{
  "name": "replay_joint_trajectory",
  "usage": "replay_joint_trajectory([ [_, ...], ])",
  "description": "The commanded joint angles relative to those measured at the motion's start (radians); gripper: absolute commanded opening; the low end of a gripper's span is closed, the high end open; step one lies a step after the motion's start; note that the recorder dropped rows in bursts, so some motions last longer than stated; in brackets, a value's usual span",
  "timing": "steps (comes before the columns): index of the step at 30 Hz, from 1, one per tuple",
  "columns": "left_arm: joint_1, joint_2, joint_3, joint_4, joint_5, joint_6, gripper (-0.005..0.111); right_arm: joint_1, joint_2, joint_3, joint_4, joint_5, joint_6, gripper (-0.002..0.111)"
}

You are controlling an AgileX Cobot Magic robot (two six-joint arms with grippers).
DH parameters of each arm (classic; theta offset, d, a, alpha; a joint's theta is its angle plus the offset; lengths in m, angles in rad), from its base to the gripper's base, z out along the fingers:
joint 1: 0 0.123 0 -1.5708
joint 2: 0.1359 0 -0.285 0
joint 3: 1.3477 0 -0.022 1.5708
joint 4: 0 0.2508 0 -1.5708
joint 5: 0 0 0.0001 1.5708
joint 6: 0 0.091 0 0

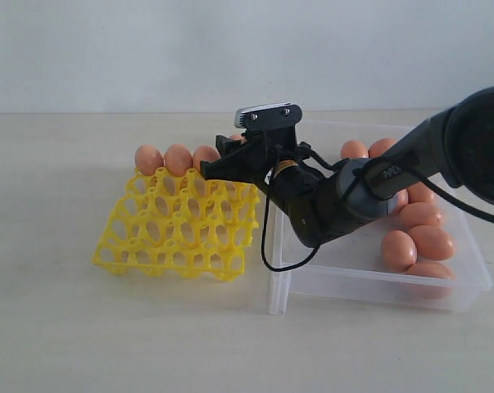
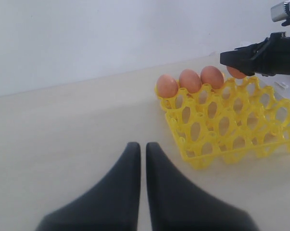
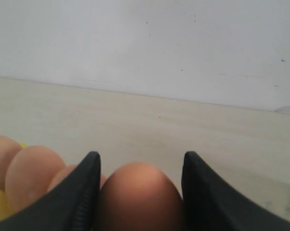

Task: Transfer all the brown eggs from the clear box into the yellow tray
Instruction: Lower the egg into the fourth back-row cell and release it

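One clear box (image 1: 353,288): at the right of the exterior view; several brown eggs (image 1: 431,241) lying loose on its floor.
Yellow tray (image 1: 177,225): on the table (image 1: 66,327), just left of the box; three eggs (image 1: 179,158) seated side by side in the far row.
Right gripper (image 3: 141,166): over the far-row end of the tray nearest the box; fingers (image 3: 84,192) spread wide, clamped on both sides of a fourth egg (image 3: 137,197).
Left gripper (image 2: 142,149): above bare table, near the tray; fingers (image 2: 118,192) pressed almost together with a thin slit between, grasping nothing.
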Motion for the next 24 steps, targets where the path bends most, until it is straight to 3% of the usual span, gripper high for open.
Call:
replay_joint_trajectory([
  [1, -0.006, -0.003, 0.004, 0.002, -0.004, 0.0, 0.004, -0.012, -0.002, -0.004, -0.057, 0.01, -0.01, 0.0],
  [5, -0.006, -0.003, 0.004, 0.002, -0.004, 0.0, 0.004, -0.012, -0.002, -0.004, -0.065, 0.01, -0.01, 0.009],
  [10, -0.006, -0.003, 0.004, 0.002, -0.004, 0.0, 0.004, -0.012, -0.002, -0.004, -0.035, 0.012, -0.01, 0.038],
  [12, -0.006, -0.003, 0.004, 0.002, -0.004, 0.0, 0.004, -0.012, -0.002, -0.004, -0.035, 0.018, -0.01, 0.045],
  [24, -0.006, -0.003, 0.004, 0.002, -0.004, 0.0, 0.004, -0.012, -0.009, -0.004, -0.035, 0.008, -0.01, 0.046],
])
